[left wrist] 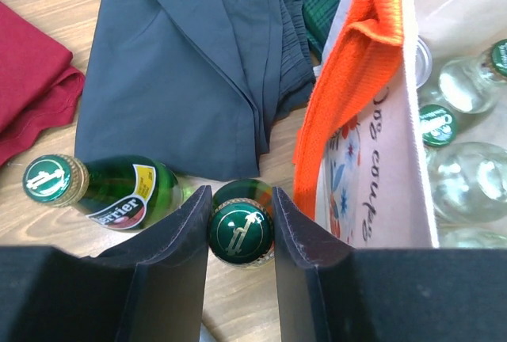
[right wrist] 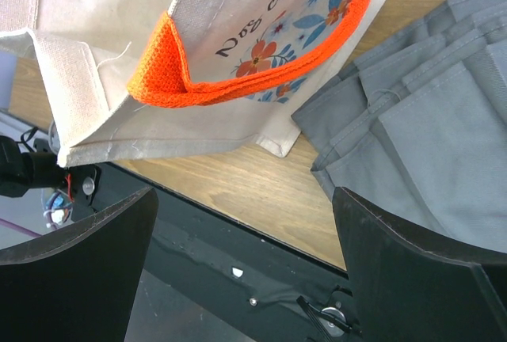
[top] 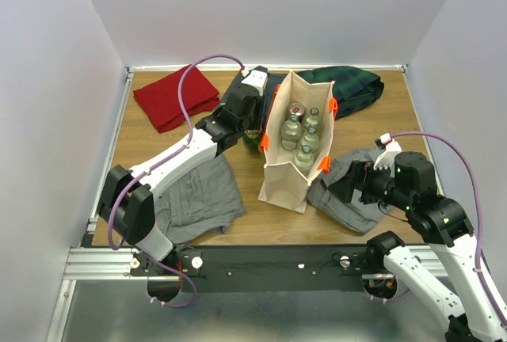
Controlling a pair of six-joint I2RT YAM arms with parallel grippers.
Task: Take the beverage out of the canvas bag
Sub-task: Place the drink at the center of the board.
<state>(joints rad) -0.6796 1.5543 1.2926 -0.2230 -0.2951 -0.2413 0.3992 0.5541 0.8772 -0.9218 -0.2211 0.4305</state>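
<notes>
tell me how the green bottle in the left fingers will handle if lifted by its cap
Probably rigid and breakable: the green bottle looks like glass. Likely heavy for its size if full, which I cannot tell. The fingers pinch only its small ribbed cap, so it may swing or slip.

Wooden table [top: 382, 124] with canvas bag [top: 287, 180], red cloth [top: 176, 98], grey clothes [top: 198, 195], plaid cloth [top: 354, 89], navy garment [left wrist: 198, 57], green bottle [left wrist: 111, 190].

The green bottle [left wrist: 119, 198] at nine o'clock of the canvas bag [left wrist: 388, 199] carries a Perrier label — the bag's cursive print reads only partly, "…coup…".
</notes>
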